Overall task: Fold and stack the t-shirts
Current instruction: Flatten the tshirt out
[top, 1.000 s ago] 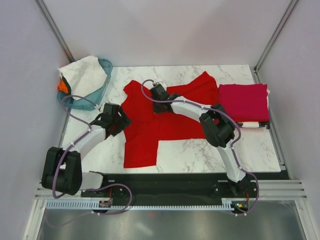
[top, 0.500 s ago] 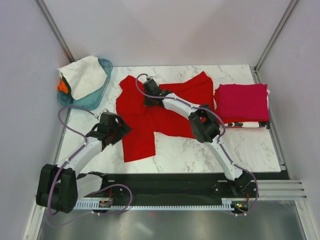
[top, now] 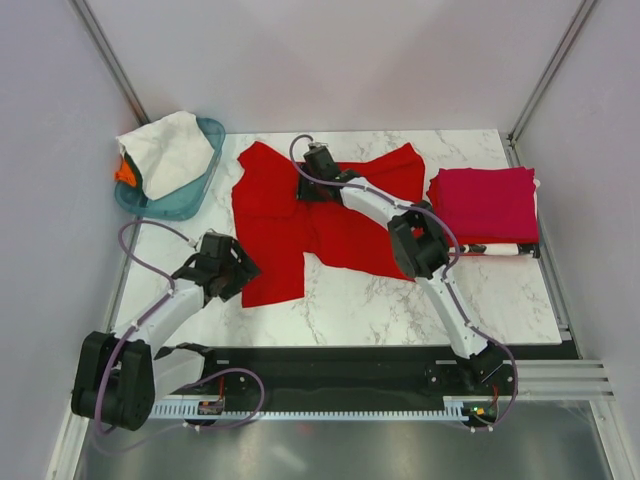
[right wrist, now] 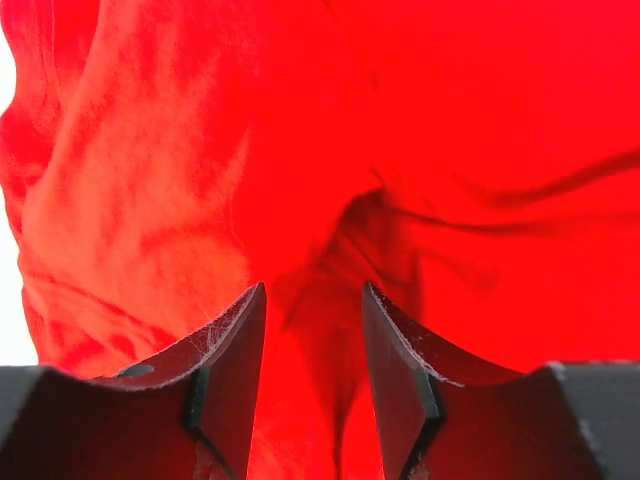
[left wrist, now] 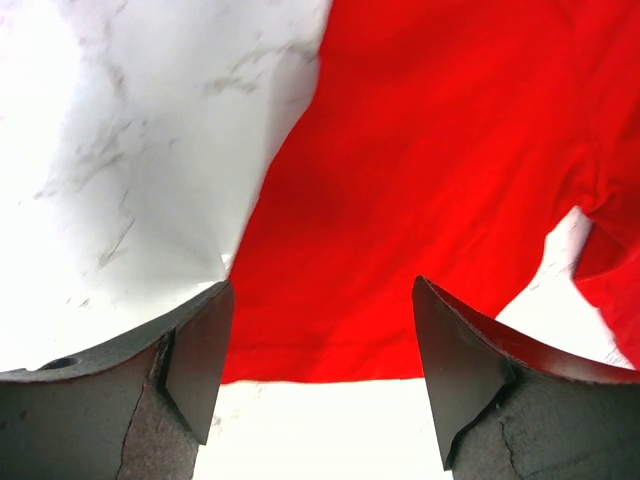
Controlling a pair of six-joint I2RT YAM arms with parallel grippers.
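A bright red t-shirt (top: 352, 230) lies spread and rumpled across the middle of the marble table (top: 380, 305). My right gripper (top: 312, 186) hovers low over its far part, jaws open. In the right wrist view a raised ridge of the red t-shirt (right wrist: 200, 150) runs between the parted right gripper (right wrist: 314, 292) fingers. My left gripper (top: 232, 266) stands open at the shirt's near left corner. In the left wrist view the red t-shirt's hem (left wrist: 420, 170) lies just ahead of the left gripper (left wrist: 320, 290). A folded crimson-pink t-shirt (top: 485, 202) rests at the right on a white layer (top: 500, 248).
A teal basket (top: 190, 195) at the back left holds a heap of white cloth (top: 165, 150) and something orange (top: 124, 172). Grey walls and frame posts close in the table. The right arm's white links (top: 420, 240) arch over the red shirt.
The right gripper went from shut on the red shirt to open and let it go at the far side. The shirt ended up farther back and left. The left gripper drew slightly nearer.
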